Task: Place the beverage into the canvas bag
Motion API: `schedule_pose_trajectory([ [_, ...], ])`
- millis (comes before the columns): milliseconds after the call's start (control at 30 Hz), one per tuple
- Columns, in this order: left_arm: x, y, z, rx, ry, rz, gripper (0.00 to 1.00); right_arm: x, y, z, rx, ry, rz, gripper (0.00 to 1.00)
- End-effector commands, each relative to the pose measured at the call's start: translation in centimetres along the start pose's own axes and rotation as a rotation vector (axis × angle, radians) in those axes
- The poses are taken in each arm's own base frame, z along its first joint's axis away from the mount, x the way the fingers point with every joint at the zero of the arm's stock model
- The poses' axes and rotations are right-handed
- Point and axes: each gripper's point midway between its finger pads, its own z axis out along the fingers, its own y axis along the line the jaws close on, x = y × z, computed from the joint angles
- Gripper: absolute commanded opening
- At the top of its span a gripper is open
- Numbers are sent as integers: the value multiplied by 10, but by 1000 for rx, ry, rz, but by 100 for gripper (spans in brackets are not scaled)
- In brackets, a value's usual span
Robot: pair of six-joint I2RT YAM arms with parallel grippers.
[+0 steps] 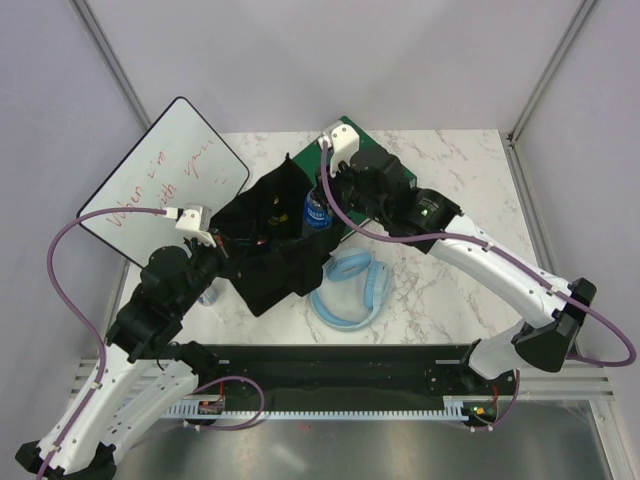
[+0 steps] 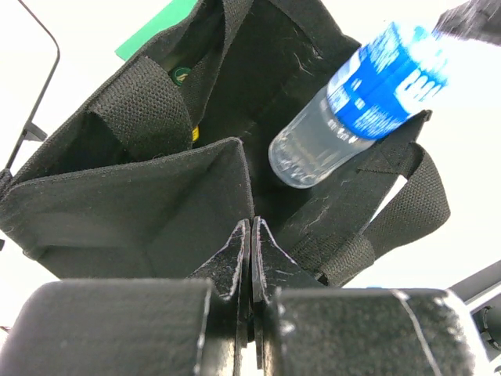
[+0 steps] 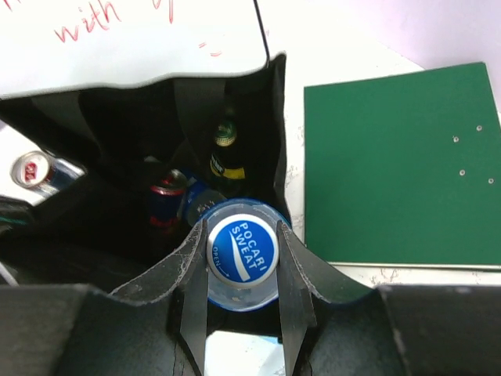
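A: Which step is in hand?

B: The lowering. The right gripper holds the beverage by its capped top, jaws part-closed around it, above the mouth of the canvas bag, which sits toward the table's left edge. The bottle's base hangs just inside the rim and touches nothing yet.

A: And the left gripper?

B: Its jaws are pressed together at the bag's near rim, apparently pinching the fabric to keep the mouth open.

A: The next move?

B: Probably a descent into the free pocket, then release. The bottle hangs tilted, so it could catch a strap.

A: What does only one view show?

B: The right wrist view sees inside: a red can and a dark bottle already there, and the green binder beside the bag toward the far edge. The left wrist view alone shows the bottle's clear base.
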Motion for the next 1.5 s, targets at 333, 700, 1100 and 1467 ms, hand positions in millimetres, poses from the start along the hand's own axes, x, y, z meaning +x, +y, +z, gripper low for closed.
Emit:
schedule_pose_trajectory([
  [333,7,5,0,-16,22,29,2,8,22,22,45,-148,-80,0],
  [700,7,4,-2,-9,20,29,2,60,26,53,64,-35,-82,0],
  [1100,4,3,-5,-1,3,25,2,112,30,83,61,79,-89,0],
  [1467,3,3,-6,1,-1,24,2,158,32,82,37,182,-61,0],
])
